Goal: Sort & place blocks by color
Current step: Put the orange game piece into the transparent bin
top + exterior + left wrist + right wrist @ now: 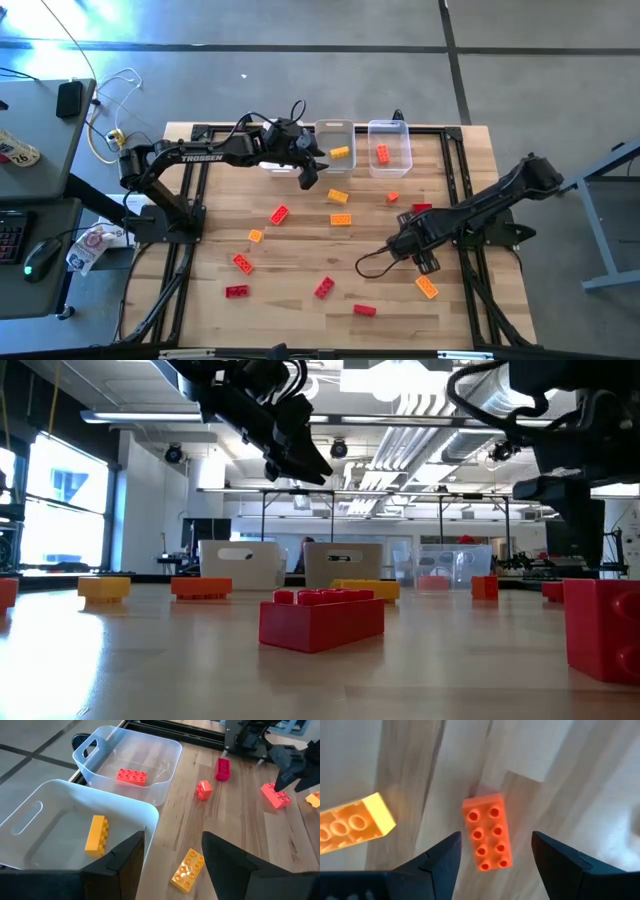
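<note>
Small bricks in red, yellow-orange and orange-red lie scattered flat on the wooden table [300, 250]. One yellow brick [96, 835] lies in the middle clear bin [335, 135]. An orange-red brick [132, 776] lies in the right bin [389, 140]. My left gripper [310, 172] hangs open and empty above the middle bin's near rim [125, 802]. My right gripper [400, 248] is low over the table, open. Its fingers stand on either side of an orange-red brick [487, 832] that lies flat, studs up, without touching it.
A third bin [240, 563] sits left of the other two, mostly under my left arm in the high view. A yellow brick [187, 870] lies on the table just in front of the middle bin. Another yellow brick [350, 822] lies close beside my right gripper.
</note>
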